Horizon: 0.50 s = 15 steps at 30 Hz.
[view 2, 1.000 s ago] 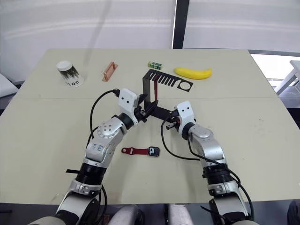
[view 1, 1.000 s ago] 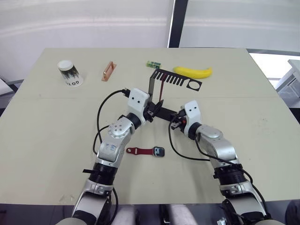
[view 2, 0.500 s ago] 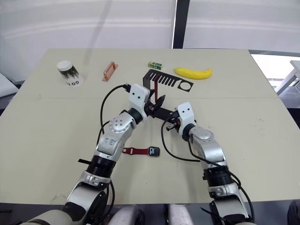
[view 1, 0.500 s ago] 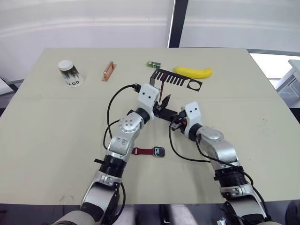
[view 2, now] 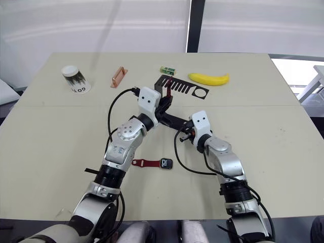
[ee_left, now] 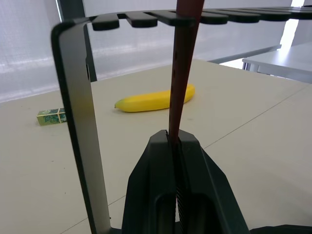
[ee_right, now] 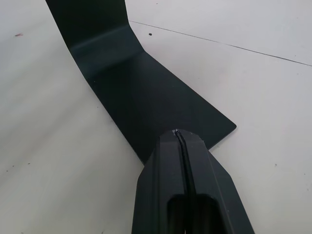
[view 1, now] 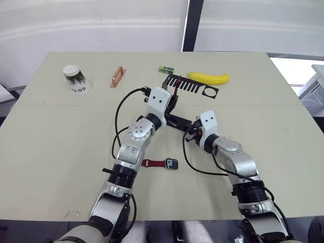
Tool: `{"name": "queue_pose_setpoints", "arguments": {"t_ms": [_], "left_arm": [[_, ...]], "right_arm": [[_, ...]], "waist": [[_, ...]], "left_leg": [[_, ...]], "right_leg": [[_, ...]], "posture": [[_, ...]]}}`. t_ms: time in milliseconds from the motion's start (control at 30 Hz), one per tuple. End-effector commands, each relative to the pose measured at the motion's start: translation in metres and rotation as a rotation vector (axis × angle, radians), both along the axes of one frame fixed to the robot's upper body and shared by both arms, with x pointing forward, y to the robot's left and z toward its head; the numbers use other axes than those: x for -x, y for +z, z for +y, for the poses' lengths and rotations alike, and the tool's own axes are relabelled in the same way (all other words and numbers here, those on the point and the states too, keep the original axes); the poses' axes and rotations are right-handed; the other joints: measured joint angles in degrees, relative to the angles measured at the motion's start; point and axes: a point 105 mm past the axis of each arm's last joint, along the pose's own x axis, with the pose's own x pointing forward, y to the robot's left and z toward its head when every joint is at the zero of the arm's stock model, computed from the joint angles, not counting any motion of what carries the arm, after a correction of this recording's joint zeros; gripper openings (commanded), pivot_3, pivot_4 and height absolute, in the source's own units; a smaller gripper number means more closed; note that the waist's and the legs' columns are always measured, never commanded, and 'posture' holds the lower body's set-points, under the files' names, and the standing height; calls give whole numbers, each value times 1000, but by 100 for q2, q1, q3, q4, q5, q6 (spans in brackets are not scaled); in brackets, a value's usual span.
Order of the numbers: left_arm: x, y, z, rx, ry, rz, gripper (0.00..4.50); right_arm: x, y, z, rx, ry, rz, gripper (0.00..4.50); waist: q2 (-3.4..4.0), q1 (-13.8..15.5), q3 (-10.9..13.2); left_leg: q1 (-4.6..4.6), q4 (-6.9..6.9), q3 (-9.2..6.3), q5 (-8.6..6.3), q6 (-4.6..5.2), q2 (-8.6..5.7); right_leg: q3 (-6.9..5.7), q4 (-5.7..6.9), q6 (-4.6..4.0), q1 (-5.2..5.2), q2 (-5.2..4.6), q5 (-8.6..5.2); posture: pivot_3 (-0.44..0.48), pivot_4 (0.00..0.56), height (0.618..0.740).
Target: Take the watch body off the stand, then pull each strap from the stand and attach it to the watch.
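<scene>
Left gripper point(ee_left: 173, 139) pinches the strap point(ee_left: 183, 63) hanging from the stand point(ee_left: 78, 122).
Eye view: we see the watch point(view 1: 172, 164) with one strap on the table. Left wrist: the strap runs lengthwise straight up from our closed fingers into a comb slot. Right wrist: right gripper point(ee_right: 179, 136), fingers together, presses the stand's foot.

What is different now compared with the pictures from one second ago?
The left tool moved forward from the stand's foot up under its top arm and shut on the hanging strap. The right tool stayed shut, pressing on the foot. The watch body, with its one attached strap, did not move, nor did the banana, cup, copper bar and green block.
</scene>
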Motion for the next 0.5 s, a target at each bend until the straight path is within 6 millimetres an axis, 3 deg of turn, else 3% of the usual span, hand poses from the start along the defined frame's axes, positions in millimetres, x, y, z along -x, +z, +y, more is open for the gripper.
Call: {"name": "queue_pose_setpoints", "arguments": {"t_ms": [33,500], "left_arm": [[9,25,-4,30,-36,-85,42],[38,21,17,41,-86,-65,42]], "right_arm": [[4,-15,-2,9,-6,62,0],[2,-15,-4,17,-6,68,0]], "waist": [[0,0,0],[0,-3,0]], "left_leg": [[0,0,0,0,0,0],[0,0,0,0,0,0]], "right_leg": [[0,0,0,0,0,0],[1,0,0,0,0,0]], "posture": [[0,150,740],[0,150,740]]}}
